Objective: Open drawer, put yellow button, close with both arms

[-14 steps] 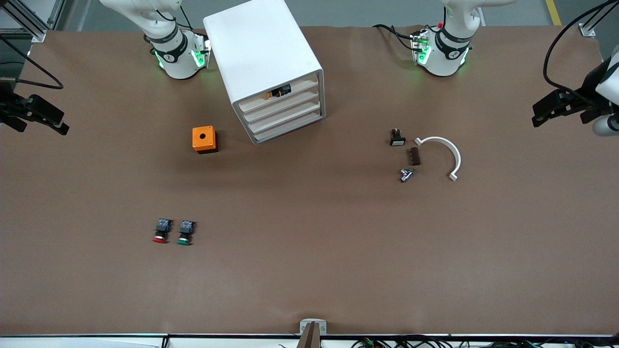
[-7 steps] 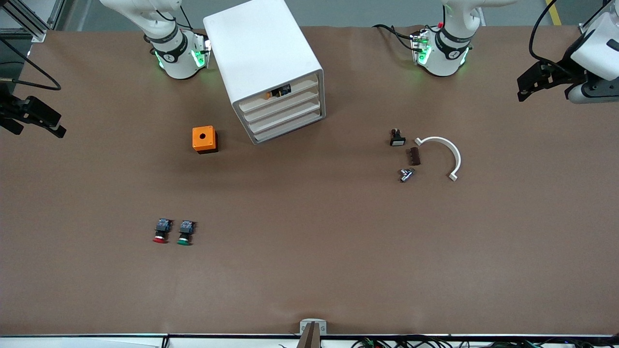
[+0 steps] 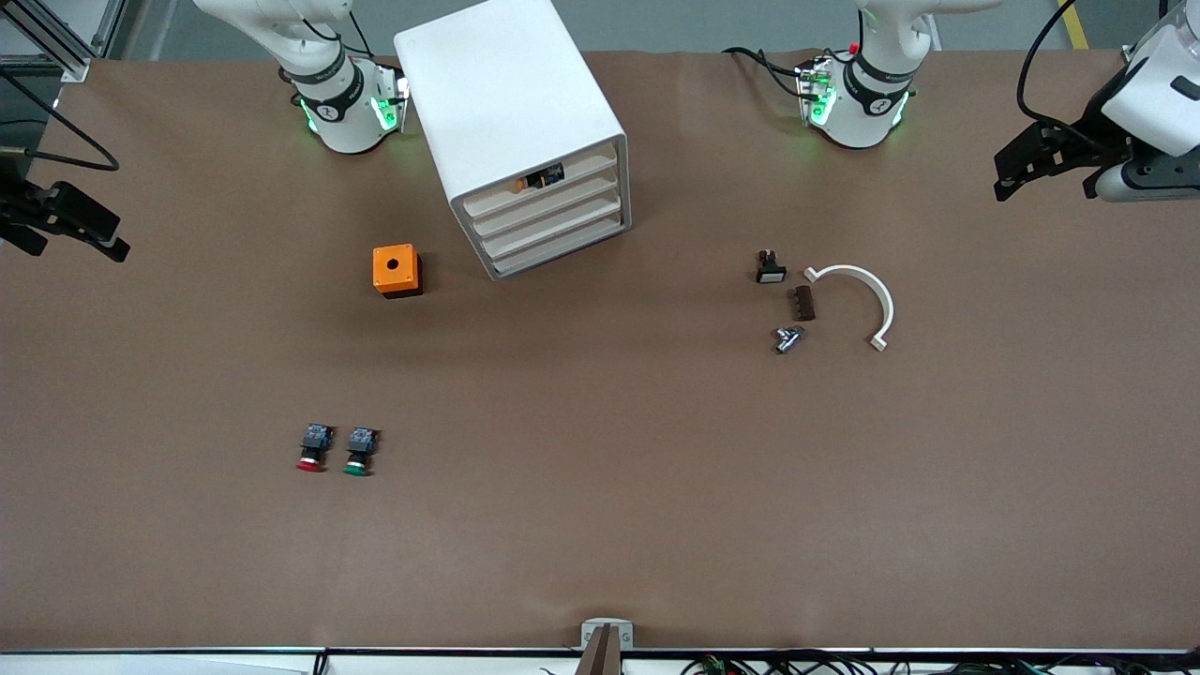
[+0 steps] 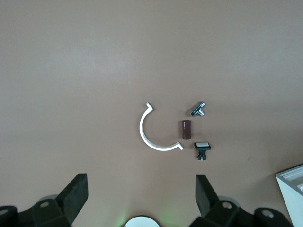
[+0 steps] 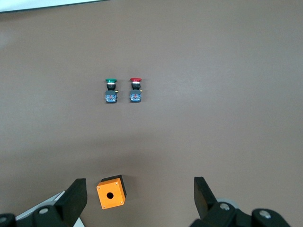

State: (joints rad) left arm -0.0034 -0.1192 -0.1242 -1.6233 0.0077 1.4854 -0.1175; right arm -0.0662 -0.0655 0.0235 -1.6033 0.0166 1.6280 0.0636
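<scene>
The white cabinet [image 3: 511,103] stands near the robots' bases. Its uppermost drawer [image 3: 553,178] is pushed in, and the yellow button [image 3: 539,178] shows inside it, its yellow cap and blue block just visible through the gap. My left gripper [image 3: 1017,169] is open and empty, up in the air over the left arm's end of the table; its fingers [image 4: 75,194] stand wide apart. My right gripper [image 3: 80,225] is open and empty, up over the right arm's end; its fingers [image 5: 75,196] stand wide apart.
An orange box with a hole [image 3: 396,270] sits beside the cabinet. A red-capped button [image 3: 312,448] and a green-capped button [image 3: 360,451] lie nearer the front camera. A white curved piece [image 3: 867,295], a brown block [image 3: 803,303], a metal part [image 3: 787,337] and a small black switch [image 3: 770,267] lie toward the left arm's end.
The left gripper has drawn back toward its base's end of the table. The right gripper has barely shifted. The drawer and the button have not moved.
</scene>
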